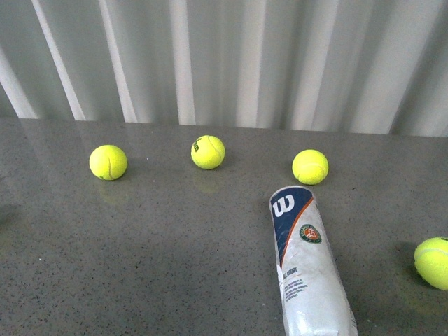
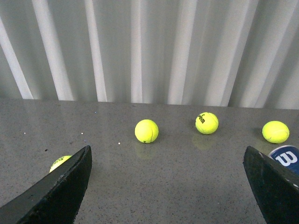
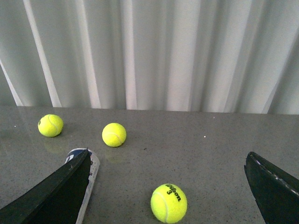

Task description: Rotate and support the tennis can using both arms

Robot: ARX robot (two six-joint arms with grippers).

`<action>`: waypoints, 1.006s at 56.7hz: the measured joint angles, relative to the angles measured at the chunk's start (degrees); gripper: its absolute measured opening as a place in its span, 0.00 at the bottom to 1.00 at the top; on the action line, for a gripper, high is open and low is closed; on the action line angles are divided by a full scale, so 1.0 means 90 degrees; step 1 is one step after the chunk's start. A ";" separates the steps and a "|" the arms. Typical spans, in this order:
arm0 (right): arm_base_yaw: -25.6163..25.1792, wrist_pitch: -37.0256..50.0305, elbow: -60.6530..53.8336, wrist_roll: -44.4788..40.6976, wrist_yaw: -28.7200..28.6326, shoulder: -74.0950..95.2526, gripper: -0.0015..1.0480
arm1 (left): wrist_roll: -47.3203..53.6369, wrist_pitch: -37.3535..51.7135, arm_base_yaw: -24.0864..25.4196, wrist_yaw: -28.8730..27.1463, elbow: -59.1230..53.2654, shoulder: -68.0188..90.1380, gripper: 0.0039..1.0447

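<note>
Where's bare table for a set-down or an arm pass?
Largest free patch: near-left tabletop, bordered by the row of three balls behind and the tennis can on the right. Also the strip between that row and the curtain. Tighter: between can and right-edge ball.

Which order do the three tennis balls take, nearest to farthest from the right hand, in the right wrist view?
1. Wilson 3 ball, between the fingers.
2. Middle ball, just past the tennis can.
3. Far ball, farthest back, on the can's side.
</note>
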 joint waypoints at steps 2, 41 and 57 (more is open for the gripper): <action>0.0000 0.0000 0.0000 0.0000 0.0000 0.0000 0.93 | 0.0000 0.0000 0.0000 0.0000 0.0000 0.0000 0.94; 0.0000 0.0000 0.0000 0.0000 0.0000 0.0000 0.93 | 0.0000 0.0000 0.0000 0.0000 0.0000 0.0000 0.94; 0.0000 0.0000 0.0000 0.0000 0.0000 0.0000 0.93 | 0.0000 0.0000 0.0000 0.0000 0.0000 0.0000 0.94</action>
